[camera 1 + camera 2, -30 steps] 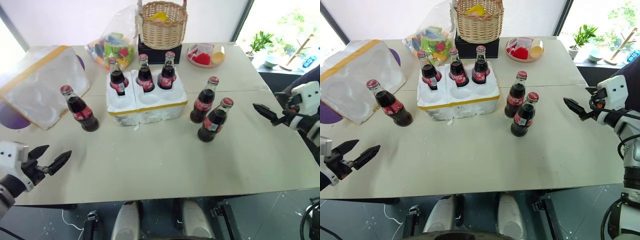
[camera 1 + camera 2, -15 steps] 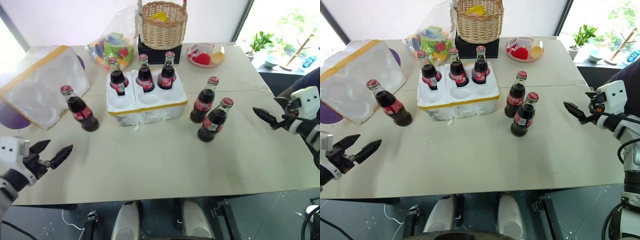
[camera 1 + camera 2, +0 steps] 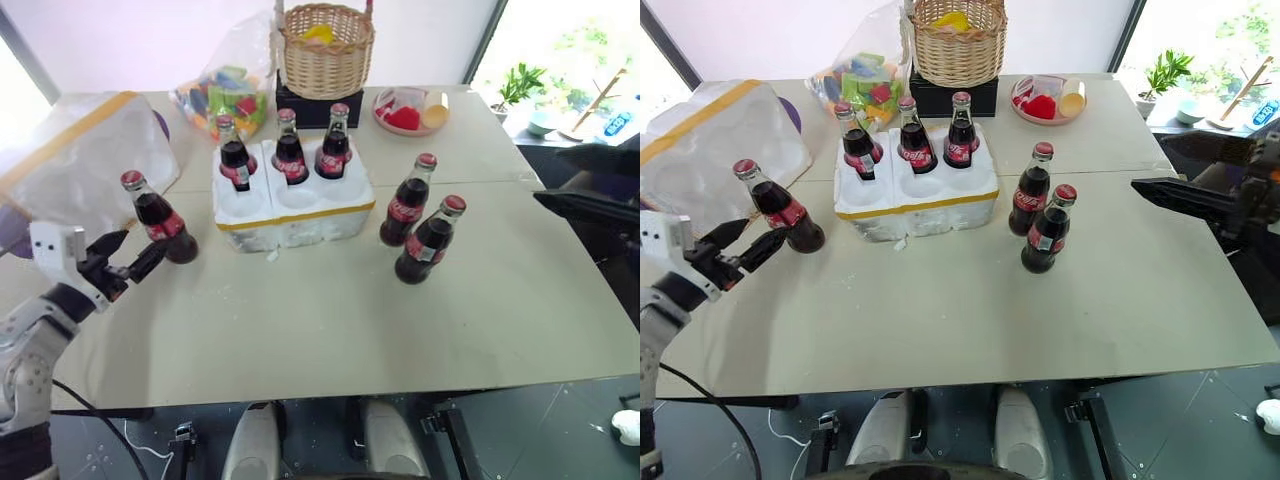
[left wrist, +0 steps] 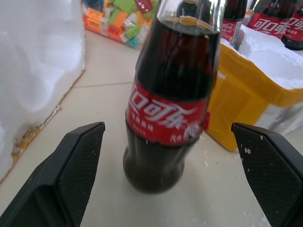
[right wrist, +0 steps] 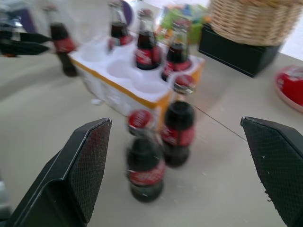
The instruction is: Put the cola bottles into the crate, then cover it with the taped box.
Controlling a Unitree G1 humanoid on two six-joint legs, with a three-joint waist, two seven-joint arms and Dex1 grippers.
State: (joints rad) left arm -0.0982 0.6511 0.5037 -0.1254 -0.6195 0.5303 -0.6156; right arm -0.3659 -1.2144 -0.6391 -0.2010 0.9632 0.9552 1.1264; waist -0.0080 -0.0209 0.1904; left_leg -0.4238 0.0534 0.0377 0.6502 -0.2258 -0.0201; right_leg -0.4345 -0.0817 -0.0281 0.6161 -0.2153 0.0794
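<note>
Standing: three cola bottles in the crate, three outside; both end effectors spread apart.

taped box cropped left, bottle top cut off

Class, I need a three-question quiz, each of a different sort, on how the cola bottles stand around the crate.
1. How many cola bottles sit in the crate?
2. True or false: the left gripper is shut on a bottle.
3. The two bottles on the crate's right stand: A) on the table B) in the wicker basket C) in the taped box

Key: 1) three. 2) false, its fingers are open. 3) A.
</note>
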